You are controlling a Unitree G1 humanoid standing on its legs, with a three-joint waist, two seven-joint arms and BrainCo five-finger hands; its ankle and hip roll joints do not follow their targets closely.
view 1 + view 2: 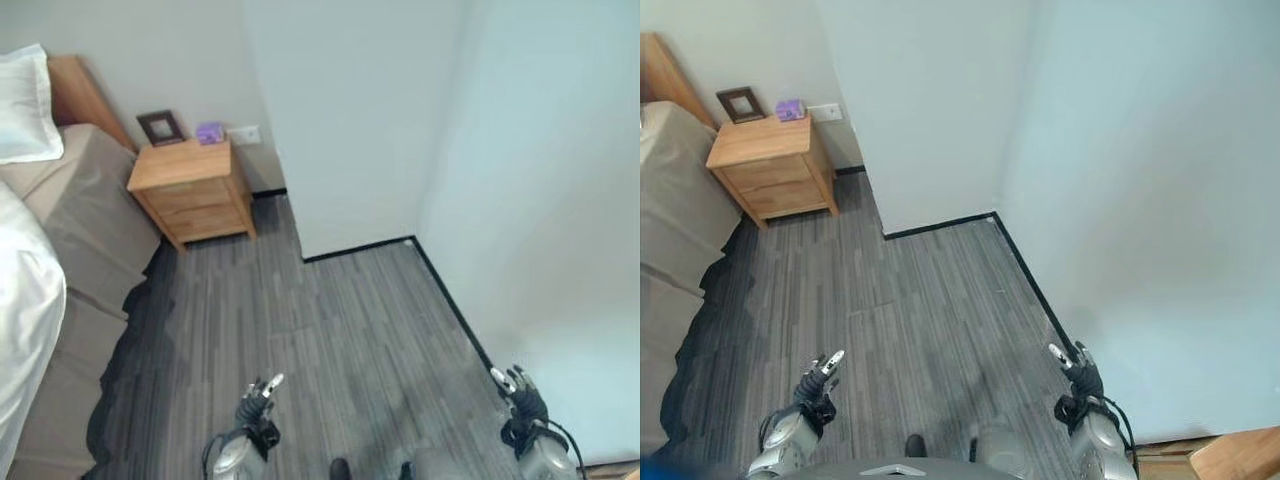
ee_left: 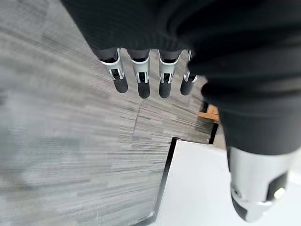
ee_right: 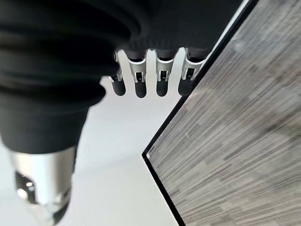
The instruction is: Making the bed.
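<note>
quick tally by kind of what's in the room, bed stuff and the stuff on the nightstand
bed: 1
white pillow: 1
white duvet: 1
wooden nightstand: 1
dark picture frame: 1
small purple object: 1
wall outlet: 1
total: 7

Grey striped plank floor meets pale walls with black skirting; a wooden nightstand stands far left, bearing a small picture frame.
</note>
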